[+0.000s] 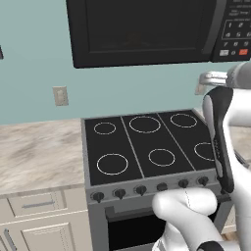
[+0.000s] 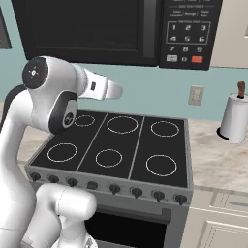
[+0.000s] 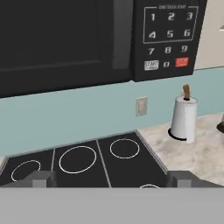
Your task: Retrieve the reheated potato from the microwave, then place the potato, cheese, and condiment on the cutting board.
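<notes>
The black microwave [image 1: 142, 29] [image 2: 87, 29] [image 3: 57, 39] hangs above the stove with its dark glass door closed. Its keypad [image 3: 168, 35] with the red button [image 3: 181, 62] sits on the right side. My gripper [image 3: 112, 183] is open; its two dark fingertips [image 3: 41, 178] stand far apart with nothing between them. It hovers over the stove, below and in front of the microwave, pointing toward the keypad side. The hand [image 2: 104, 89] reaches out from the raised arm. The potato, cheese, condiment and cutting board are out of view.
A black stovetop [image 1: 147, 142] [image 2: 116, 145] with ring burners lies beneath the microwave. Marbled counter [image 1: 39, 152] [image 2: 218, 160] runs on both sides. A paper towel roll [image 2: 234, 118] [image 3: 183, 118] stands on the right counter. A wall outlet [image 3: 141, 106] sits behind the stove.
</notes>
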